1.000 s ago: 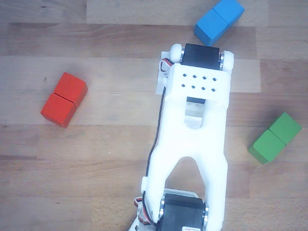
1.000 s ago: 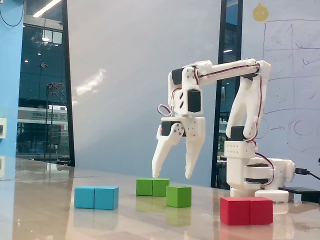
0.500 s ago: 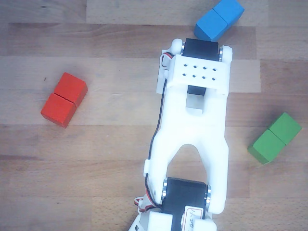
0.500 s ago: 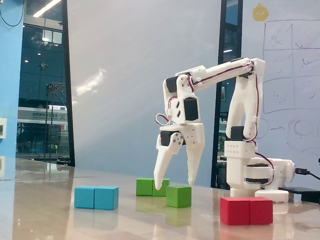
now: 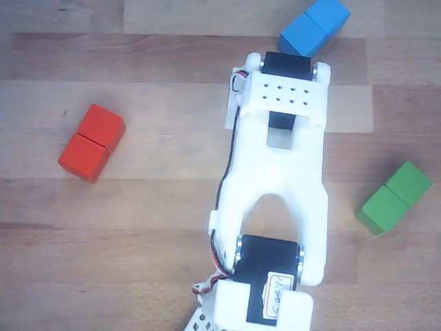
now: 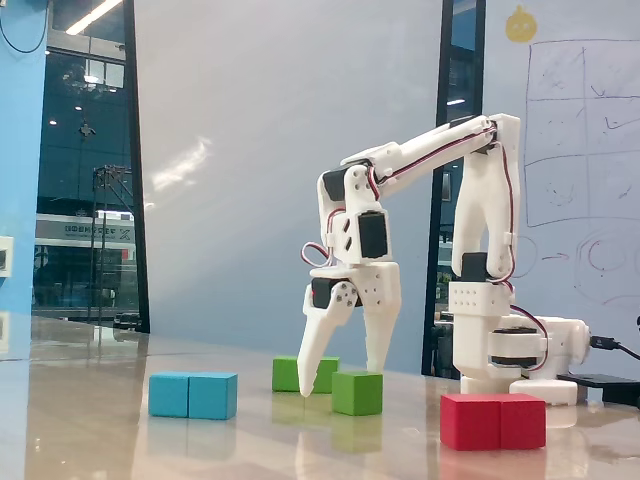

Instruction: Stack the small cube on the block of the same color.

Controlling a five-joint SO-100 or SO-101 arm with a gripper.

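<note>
The small cube [image 6: 357,393] was seen in the fixed view resting on the table [image 6: 250,440], a plain green piece, just right of the gripper's longer finger and below the shorter one. In the other view it was hidden beneath the white arm [image 5: 279,172]. The block [image 5: 394,197], long and green with a seam across its middle, was seen in the other view lying at an angle near the right edge, well apart from the arm; in the fixed view it showed partly behind the longer finger, left of the small cube. The gripper [image 6: 340,382] was lowered to the table with its jaws spread wide, nothing clamped between them. A blue double block [image 6: 193,395] was seen at the left in the fixed view and a red double block [image 6: 493,421] at the right foreground, both clear of the gripper
</note>
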